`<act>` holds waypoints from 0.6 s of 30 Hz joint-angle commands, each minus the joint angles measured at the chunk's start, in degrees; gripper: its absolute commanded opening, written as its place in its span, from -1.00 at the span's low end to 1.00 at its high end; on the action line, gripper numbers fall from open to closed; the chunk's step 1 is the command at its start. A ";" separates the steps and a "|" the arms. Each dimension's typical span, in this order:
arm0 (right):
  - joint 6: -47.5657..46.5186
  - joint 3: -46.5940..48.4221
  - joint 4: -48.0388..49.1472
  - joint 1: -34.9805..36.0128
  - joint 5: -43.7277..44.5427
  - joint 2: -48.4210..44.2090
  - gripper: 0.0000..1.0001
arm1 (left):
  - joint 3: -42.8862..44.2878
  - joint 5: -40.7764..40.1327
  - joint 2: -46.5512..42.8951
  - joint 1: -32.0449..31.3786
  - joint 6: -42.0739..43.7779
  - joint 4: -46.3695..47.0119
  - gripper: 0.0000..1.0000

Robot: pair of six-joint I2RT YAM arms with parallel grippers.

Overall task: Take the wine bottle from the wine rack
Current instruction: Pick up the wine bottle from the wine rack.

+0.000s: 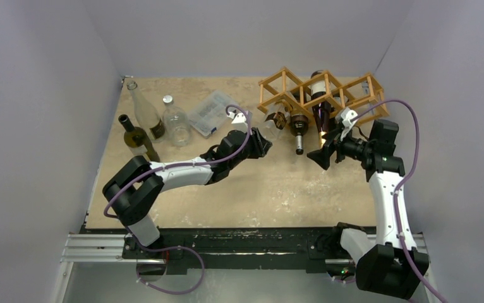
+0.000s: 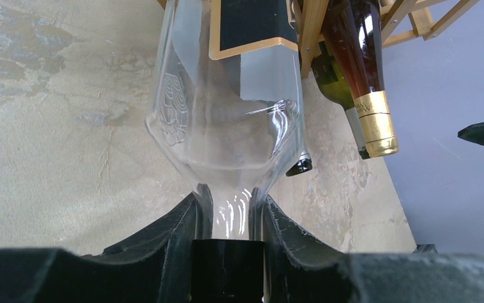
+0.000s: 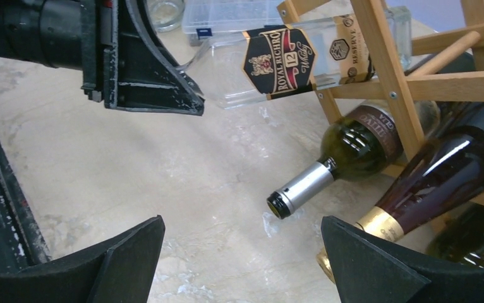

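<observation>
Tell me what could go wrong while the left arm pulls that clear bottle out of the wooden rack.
1. The left fingers pinch only the thin neck of the clear bottle; its body could sag or slip once clear of the rack.
2. Its body sits between the rack's rods, so a crooked pull might drag the rack and shift the green bottle beside it.
3. The open right fingers hang near the gold-capped bottle and could bump it.

Left claw (image 2: 230, 203) clamped tight, right claw (image 3: 241, 228) spread wide
</observation>
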 commanded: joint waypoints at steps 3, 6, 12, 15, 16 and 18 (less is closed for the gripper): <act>-9.52 7.28 -8.34 1.35 -6.13 3.78 0.95 | 0.42 -0.70 -3.55 -0.14 -1.08 6.67 -1.00; -9.79 9.34 -8.30 2.47 -4.90 5.65 0.93 | 0.31 -0.59 -3.55 -0.15 -1.38 6.71 -1.00; -6.12 12.80 -5.28 6.49 -1.59 7.53 0.92 | 0.00 -0.29 -3.68 -0.16 -1.58 6.59 -1.00; -5.64 15.11 -4.15 10.13 1.60 8.65 0.93 | 0.05 0.07 -3.74 -0.20 -1.56 6.35 -1.00; -6.10 15.95 -4.12 11.12 2.46 9.23 0.93 | 0.00 0.16 -3.76 -0.21 -1.62 6.26 -1.00; -6.56 18.12 -4.19 11.97 3.47 11.55 0.94 | -0.11 0.26 -3.83 -0.19 -1.76 6.17 -1.00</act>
